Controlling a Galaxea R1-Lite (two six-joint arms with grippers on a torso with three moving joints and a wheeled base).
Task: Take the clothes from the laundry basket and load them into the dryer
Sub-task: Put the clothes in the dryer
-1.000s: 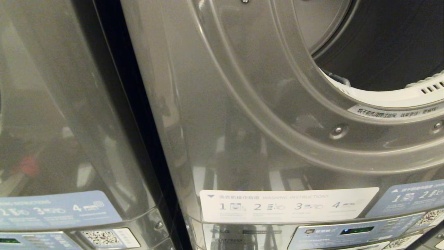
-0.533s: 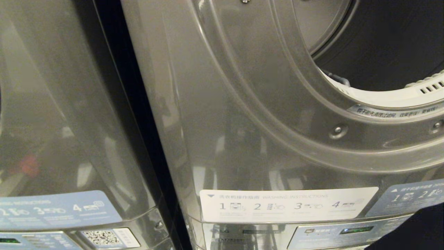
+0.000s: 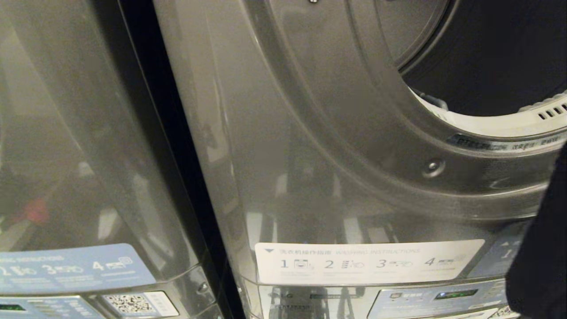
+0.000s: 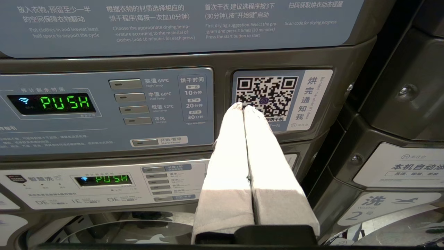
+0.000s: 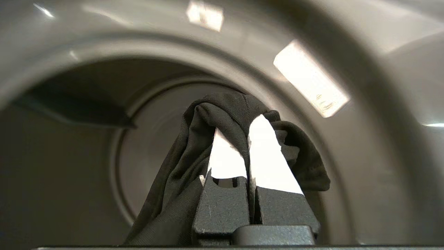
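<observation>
One dark garment (image 5: 194, 152) draped over the right gripper (image 5: 248, 139), fingers clenched on it, facing the dryer opening (image 3: 487, 57) at upper right of the head view. Left gripper (image 4: 242, 107) pinched empty before the control panel (image 4: 104, 107). Step: loading. Next, likely reach into the drum and release.

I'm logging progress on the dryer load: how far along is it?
Done: nothing visible inside the dryer drum. In hand: the right gripper is clamped on a black garment at the opening. Left: release it inside; the basket is unseen. The left gripper is parked, shut.
</observation>
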